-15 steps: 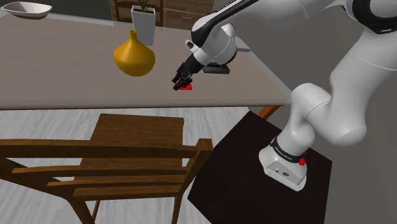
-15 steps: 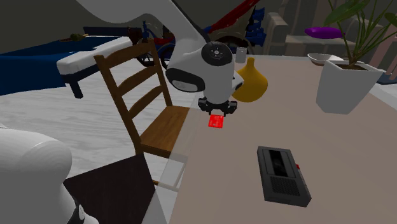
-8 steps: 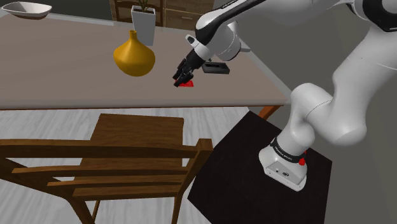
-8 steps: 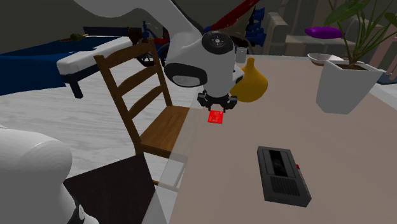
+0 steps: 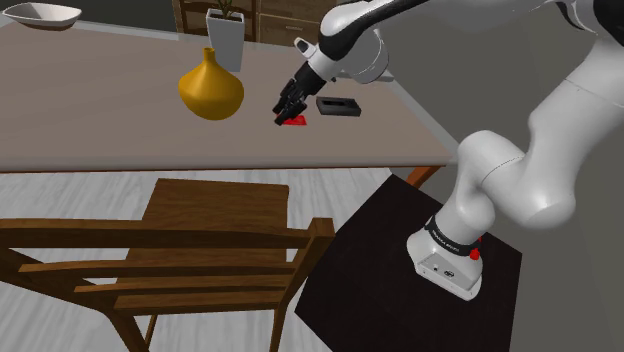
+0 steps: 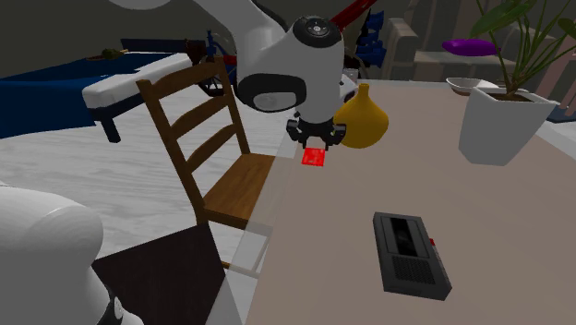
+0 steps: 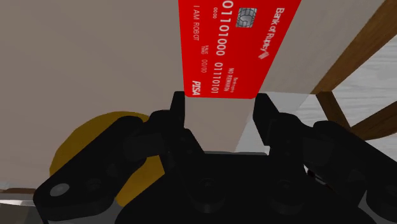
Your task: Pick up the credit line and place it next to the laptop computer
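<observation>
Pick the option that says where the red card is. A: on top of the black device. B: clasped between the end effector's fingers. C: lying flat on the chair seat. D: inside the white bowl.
B: in the wrist view the end effector clasps the red card by its lower edge, one side of the card against each side of the grip.

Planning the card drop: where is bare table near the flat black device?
Bare tan tabletop lies on both sides of the flat black device: between it and the chair-side table edge, and between it and the white tapered planter. It is crowded by the round yellow vase, where the tool holds the red bank card.
</observation>
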### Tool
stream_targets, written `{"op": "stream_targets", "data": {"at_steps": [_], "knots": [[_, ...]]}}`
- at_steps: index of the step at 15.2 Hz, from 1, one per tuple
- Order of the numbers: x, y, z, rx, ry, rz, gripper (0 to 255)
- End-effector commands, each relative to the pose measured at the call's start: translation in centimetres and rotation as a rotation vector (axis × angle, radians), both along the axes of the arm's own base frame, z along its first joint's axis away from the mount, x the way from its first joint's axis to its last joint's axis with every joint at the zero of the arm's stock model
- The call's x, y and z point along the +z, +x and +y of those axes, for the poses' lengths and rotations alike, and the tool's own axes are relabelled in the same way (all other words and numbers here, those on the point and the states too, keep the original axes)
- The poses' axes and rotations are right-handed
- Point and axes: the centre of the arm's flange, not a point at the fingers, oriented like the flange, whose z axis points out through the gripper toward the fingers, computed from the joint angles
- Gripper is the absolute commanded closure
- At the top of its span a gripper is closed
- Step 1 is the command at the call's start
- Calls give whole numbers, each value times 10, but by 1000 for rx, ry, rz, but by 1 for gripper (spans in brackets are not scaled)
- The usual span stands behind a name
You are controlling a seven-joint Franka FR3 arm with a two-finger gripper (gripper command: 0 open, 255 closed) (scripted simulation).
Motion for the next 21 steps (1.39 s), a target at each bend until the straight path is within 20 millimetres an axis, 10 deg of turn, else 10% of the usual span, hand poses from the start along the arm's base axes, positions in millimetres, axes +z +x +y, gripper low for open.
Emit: {"op": "stream_targets", "data": {"at_steps": [1,6,21], "knots": [[12,-1,0,0,-1,0,255],[38,-1,0,0,-1,0,255],[39,50,-192,0,-1,0,255]]}}
